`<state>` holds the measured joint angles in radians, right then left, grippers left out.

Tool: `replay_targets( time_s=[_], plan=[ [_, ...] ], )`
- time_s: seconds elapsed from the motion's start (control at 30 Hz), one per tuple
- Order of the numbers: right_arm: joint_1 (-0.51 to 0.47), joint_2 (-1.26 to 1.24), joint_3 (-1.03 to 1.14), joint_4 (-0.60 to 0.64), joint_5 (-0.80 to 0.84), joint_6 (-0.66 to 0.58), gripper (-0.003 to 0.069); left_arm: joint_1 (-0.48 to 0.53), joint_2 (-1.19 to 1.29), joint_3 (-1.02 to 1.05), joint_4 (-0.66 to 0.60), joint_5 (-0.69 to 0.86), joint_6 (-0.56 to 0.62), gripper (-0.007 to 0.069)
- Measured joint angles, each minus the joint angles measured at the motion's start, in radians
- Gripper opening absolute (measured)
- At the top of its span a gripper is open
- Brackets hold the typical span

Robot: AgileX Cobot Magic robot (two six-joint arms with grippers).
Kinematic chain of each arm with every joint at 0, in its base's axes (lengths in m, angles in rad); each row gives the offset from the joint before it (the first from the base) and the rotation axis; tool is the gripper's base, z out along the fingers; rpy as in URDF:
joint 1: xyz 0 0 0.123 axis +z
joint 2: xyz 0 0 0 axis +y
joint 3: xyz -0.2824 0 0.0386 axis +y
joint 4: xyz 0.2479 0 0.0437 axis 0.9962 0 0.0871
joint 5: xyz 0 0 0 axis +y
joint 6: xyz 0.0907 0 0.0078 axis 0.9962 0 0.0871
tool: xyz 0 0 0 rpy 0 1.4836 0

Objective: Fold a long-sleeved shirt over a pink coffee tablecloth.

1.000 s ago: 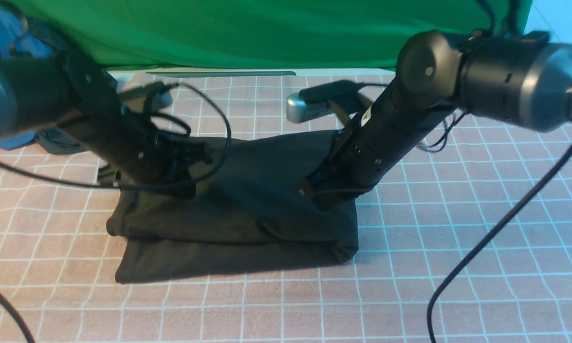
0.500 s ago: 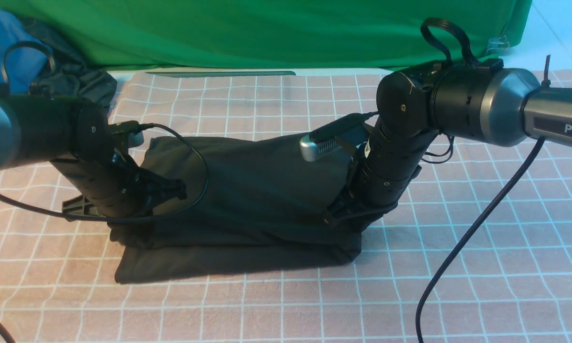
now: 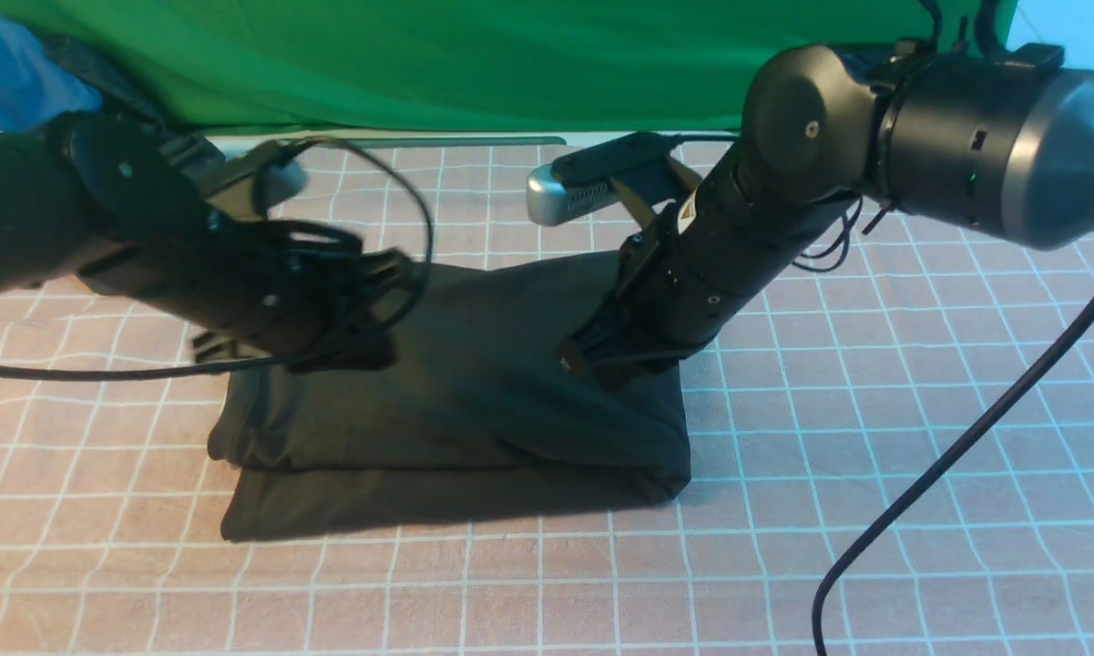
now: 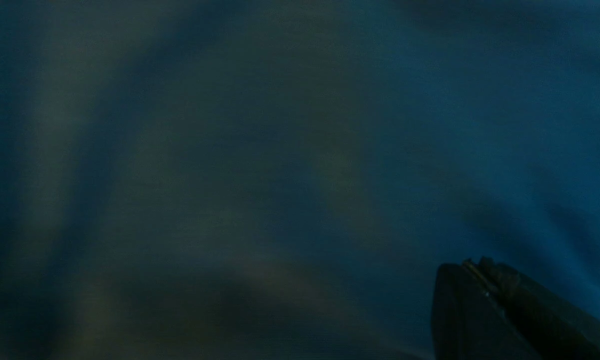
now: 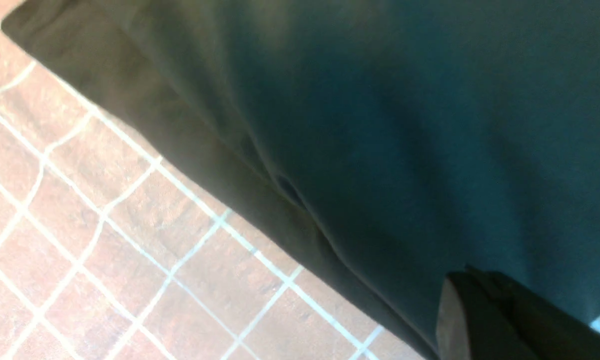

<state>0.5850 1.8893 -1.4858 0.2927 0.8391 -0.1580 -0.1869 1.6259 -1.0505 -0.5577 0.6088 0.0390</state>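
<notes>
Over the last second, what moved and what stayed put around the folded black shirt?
Both arms dipped to the folded black cotton shirt, then rose again; its far half stayed lying flat throughout. Left gripper and right gripper stayed shut. The pink grid tablecloth did not shift.

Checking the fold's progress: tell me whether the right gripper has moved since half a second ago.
Yes. The right gripper has shifted toward the robot's left, off the long-sleeved shirt's right edge, judged against the pink coffee tablecloth's grid.
</notes>
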Motion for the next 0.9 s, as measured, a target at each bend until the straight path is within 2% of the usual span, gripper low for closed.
replay_targets(
  time_s=[0.13,0.3,0.4,0.57,0.9],
  plan=[
    [-0.012,0.051,0.000,0.000,0.010,0.010,0.0037,-0.057,0.059,0.000,-0.097,-0.034,0.079,0.0013],
    [-0.024,0.101,0.000,-0.015,0.053,0.035,0.0037,-0.074,0.153,0.000,-0.106,-0.024,0.085,0.0013],
    [-0.025,0.133,0.000,-0.067,0.079,0.078,0.0037,-0.064,0.189,0.000,-0.054,0.029,0.051,0.0013],
    [-0.025,0.143,-0.001,-0.112,0.077,0.124,0.0037,-0.055,0.165,0.000,0.039,0.030,0.008,0.0013],
    [-0.047,0.146,-0.001,-0.140,0.081,0.131,0.0037,-0.007,0.049,0.000,0.206,0.052,-0.077,0.0013]
  ],
)
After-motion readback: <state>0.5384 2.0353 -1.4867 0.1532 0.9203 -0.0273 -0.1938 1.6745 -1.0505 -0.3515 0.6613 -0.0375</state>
